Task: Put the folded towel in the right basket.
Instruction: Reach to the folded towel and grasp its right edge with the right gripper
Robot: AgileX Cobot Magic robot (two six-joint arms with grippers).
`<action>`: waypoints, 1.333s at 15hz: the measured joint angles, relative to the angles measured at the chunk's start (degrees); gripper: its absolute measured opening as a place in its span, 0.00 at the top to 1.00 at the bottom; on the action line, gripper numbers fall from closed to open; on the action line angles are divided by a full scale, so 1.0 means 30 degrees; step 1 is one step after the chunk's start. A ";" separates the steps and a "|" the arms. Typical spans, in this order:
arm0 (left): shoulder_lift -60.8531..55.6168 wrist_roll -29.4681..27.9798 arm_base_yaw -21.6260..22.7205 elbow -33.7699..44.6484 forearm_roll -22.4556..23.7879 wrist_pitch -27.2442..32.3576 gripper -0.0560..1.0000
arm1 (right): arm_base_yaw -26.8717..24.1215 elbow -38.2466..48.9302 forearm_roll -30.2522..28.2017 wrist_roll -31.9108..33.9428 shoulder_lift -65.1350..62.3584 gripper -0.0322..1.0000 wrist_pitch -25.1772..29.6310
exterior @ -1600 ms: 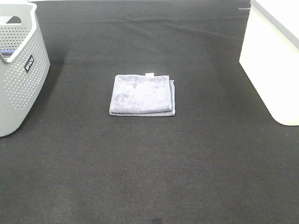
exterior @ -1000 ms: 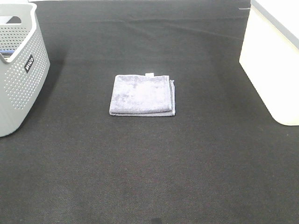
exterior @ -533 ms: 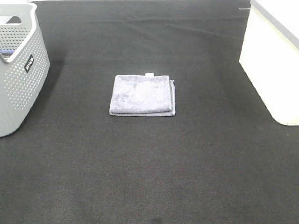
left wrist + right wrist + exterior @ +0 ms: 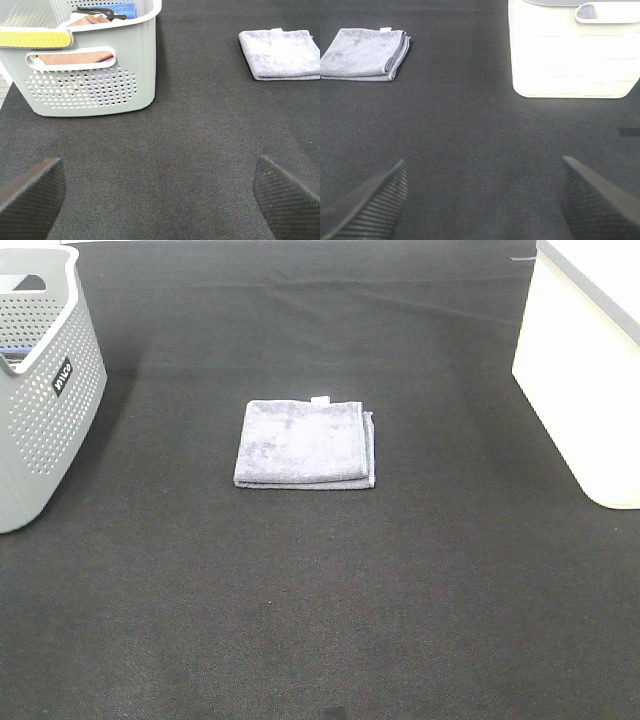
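On the mat (image 4: 300,600), folded towel (image 4: 305,444) lies flat, far from right basket (image 4: 585,380); left gripper (image 4: 159,172), right gripper (image 4: 482,170) both spread wide.

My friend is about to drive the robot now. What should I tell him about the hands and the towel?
Left gripper: open, empty, facing the grey perforated plastic basket.
Right gripper: open, empty, facing the cream plastic basket.
Folded lilac-grey towel: flat on the black cloth table between the baskets, untouched.
Done: nothing yet. Left: grasp the towel, carry it right, drop it in the cream basket.
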 joint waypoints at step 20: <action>0.0000 0.0000 0.0000 0.0000 0.0000 0.0000 0.03 | 0.0000 0.0000 0.0000 0.0000 0.0000 0.22 0.0000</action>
